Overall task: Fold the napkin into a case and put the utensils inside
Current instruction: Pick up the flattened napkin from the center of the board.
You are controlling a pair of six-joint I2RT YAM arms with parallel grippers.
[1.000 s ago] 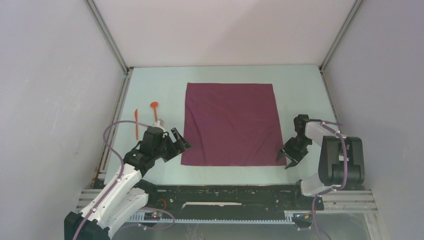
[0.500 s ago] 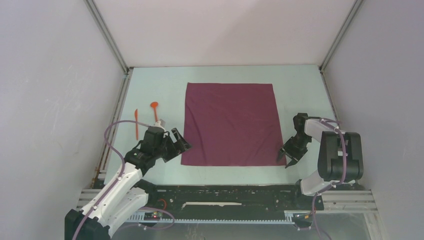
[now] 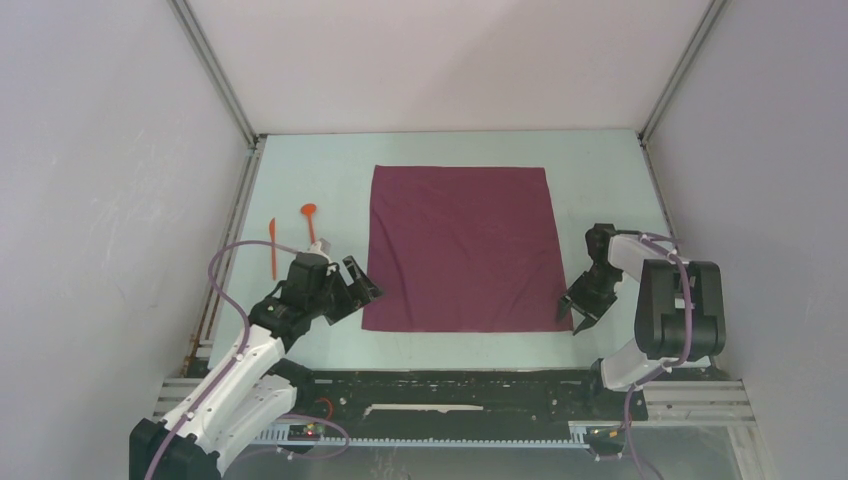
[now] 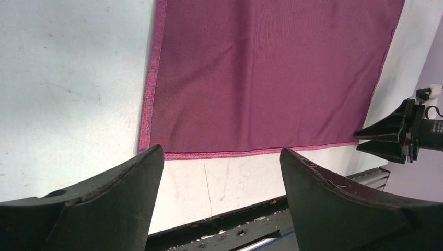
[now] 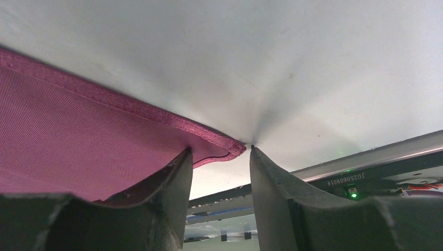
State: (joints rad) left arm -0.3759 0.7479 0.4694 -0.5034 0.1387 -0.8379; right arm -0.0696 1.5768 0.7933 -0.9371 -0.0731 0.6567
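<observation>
Barely anything has shifted: the right arm's elbow point(image 3: 680, 310) has crept left. Now the right gripper point(image 3: 577, 312) stands parted astride the lower-right corner of the napkin point(image 3: 460, 245), flat mid-frame; the left gripper point(image 3: 358, 285) gapes empty lower left. Pinch only the hem, then lift.

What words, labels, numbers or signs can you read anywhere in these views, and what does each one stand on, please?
"JG250608014": pale characters, upside down in the right wrist view, on the dark rail at the table's near edge, beside a green light. A character or two may be misread.
No writing shows on the napkin or the orange utensils.
Nothing else in any view is large or sharp enough to read.
</observation>
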